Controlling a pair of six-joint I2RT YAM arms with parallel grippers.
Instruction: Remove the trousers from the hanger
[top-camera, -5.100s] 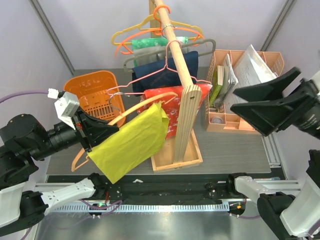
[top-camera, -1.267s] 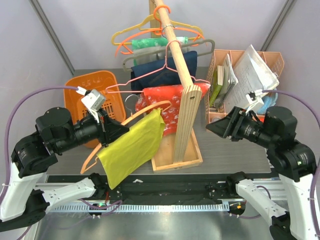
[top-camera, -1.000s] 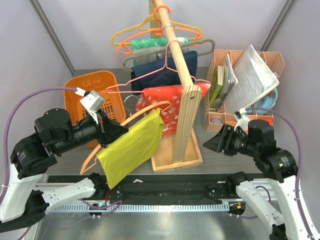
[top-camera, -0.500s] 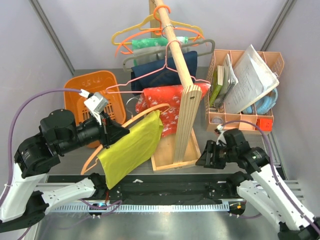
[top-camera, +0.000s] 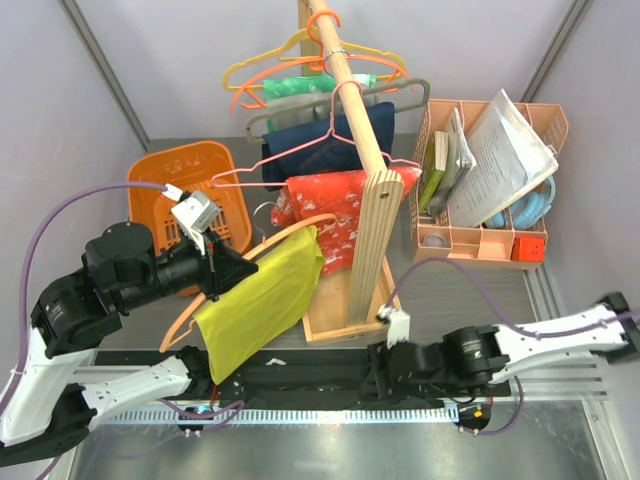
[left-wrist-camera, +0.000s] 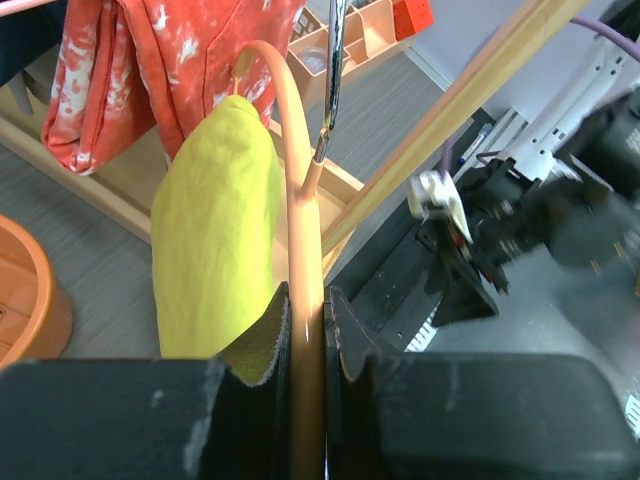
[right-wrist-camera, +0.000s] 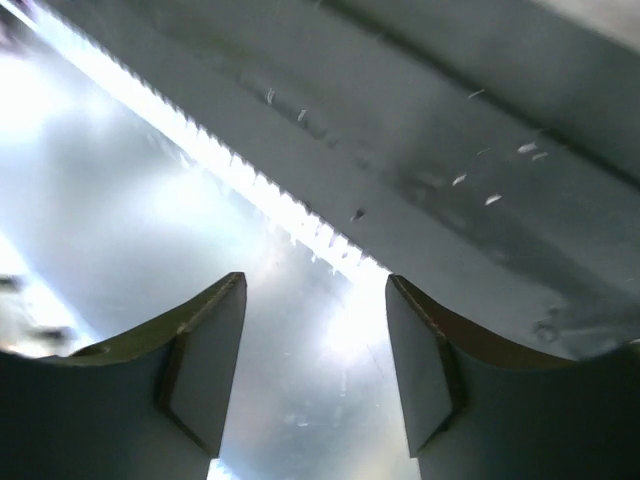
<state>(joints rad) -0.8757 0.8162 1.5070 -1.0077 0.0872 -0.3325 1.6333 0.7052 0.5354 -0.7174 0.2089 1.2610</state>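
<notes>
**Hanger gripped, trousers yet to come off**

The left claw (left-wrist-camera: 305, 335) is clenched on one arm of the peach hanger (left-wrist-camera: 292, 180). It holds the hanger aloft over the near left part of the tabletop (top-camera: 460, 300), apparently to steady it while the garment is pulled free. The right claw (right-wrist-camera: 315, 350) stands released and empty, low at the near edge. The yellow-green trousers (top-camera: 262, 300) hang draped over the hanger, thin, smooth and loosely folded, beside the wooden rack (top-camera: 375, 230).

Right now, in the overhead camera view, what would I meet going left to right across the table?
orange basket → trousers → wooden rack upright → peach desk organizer
</notes>
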